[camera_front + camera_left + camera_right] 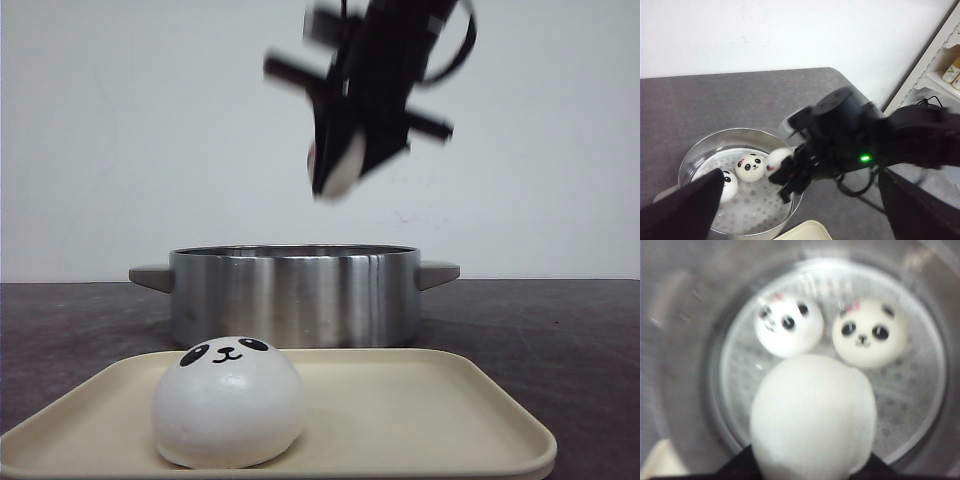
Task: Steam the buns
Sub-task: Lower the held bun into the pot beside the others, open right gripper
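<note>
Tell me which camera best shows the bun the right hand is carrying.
The right wrist view: the carried bun fills it, over two buns in the pot. The left wrist view shows it small in the right hand; the front view shows a blurred sliver.

Right gripper (785, 172), black and motion-blurred, is clamped on a white bun (778, 160); a bit of dark facial marking shows on the held bun. Gripper sits above the near-right rim of a round steel pot (695, 150) on a grey tabletop (715, 100). Below and beside the gripper, on the pot's perforated steamer plate (752, 200), two panda-face buns rest: one (751, 167) just beside the held bun, the other (728, 185) farther off, partly hidden behind a dark finger (682, 210) of the left gripper. A green LED (861, 158) glows on the arm behind the gripper. Cream tray corner (805, 231) lies under it. White shelving (935, 65) stands beyond the arm.
</note>
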Robot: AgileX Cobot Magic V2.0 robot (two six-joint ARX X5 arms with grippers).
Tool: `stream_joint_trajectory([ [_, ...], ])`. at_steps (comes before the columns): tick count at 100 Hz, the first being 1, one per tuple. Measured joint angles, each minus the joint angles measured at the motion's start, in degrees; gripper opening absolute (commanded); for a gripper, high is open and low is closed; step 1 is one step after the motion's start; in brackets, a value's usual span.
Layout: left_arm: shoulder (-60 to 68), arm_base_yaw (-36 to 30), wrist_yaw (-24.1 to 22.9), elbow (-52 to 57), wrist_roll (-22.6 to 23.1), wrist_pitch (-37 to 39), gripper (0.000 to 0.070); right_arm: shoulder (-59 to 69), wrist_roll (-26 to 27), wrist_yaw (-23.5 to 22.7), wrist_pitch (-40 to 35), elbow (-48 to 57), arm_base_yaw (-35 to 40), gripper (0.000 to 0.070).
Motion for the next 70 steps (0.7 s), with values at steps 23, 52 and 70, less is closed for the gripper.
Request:
stream_joint_trajectory([
  [23,0.2,0.0,0.0,0.0,0.0,-1.9,0.0596,3.6,-0.3,0.1,0.0,-0.3,-0.6,0.059],
  [52,0.4,0.0,0.0,0.0,0.0,-2.5,0.0596,3.5,-0.4,3.2,1.5,-0.3,-0.6,0.0633],
  [70,1.1,0.0,0.0,0.0,0.0,-3.8,0.0596,3.5,-0.4,4.6,-0.5,0.7,-0.7,0.0224],
])
